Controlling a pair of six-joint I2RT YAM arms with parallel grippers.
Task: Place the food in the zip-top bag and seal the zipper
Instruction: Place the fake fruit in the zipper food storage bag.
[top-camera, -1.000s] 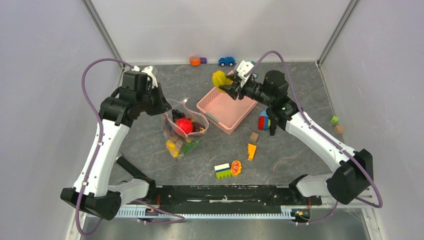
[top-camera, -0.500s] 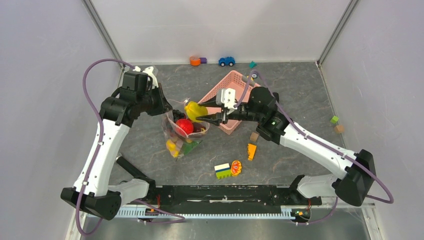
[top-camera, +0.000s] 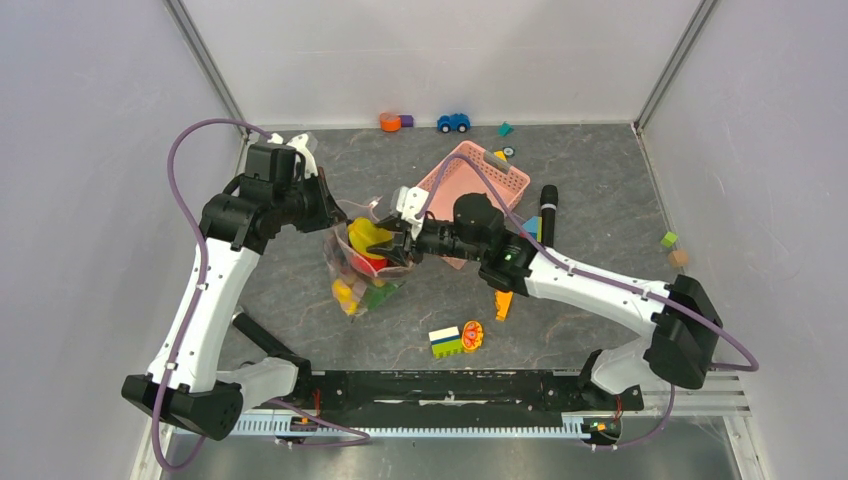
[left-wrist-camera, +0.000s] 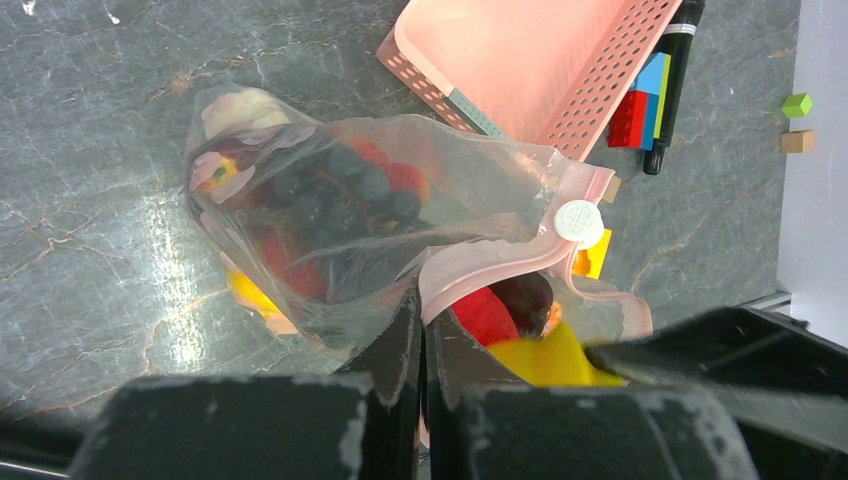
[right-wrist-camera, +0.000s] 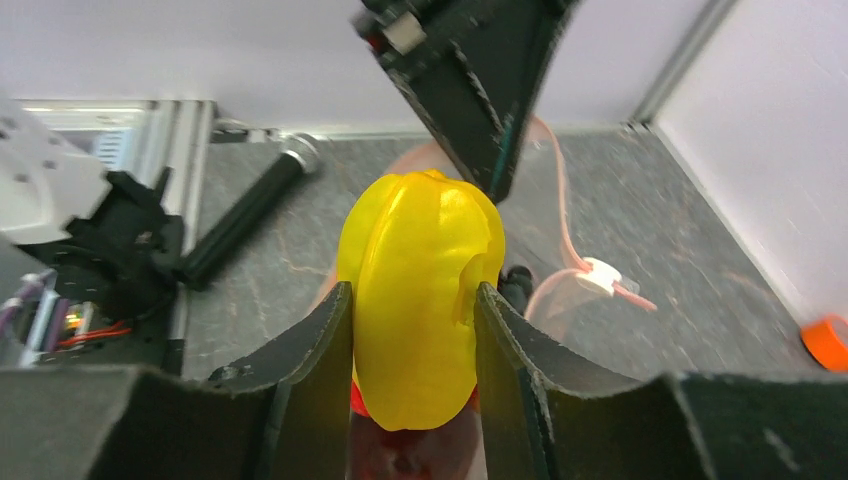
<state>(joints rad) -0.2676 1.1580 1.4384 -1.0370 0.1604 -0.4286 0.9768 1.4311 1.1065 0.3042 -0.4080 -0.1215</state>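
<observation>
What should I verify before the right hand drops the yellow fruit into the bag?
1. Grip on the yellow fruit: ok, the right hand presses it from both sides.
2. Bag held: ok, the left hand is shut on its pink rim.
3. Mouth open: ok, the red fruit inside shows through the gap in the left wrist view.
4. Fruit over the mouth: ok, the top view puts it above the opening.
5. Room inside: cannot tell, the bag already looks quite full.
6. Zipper sealed: not ok, it gapes; seal after release.
</observation>
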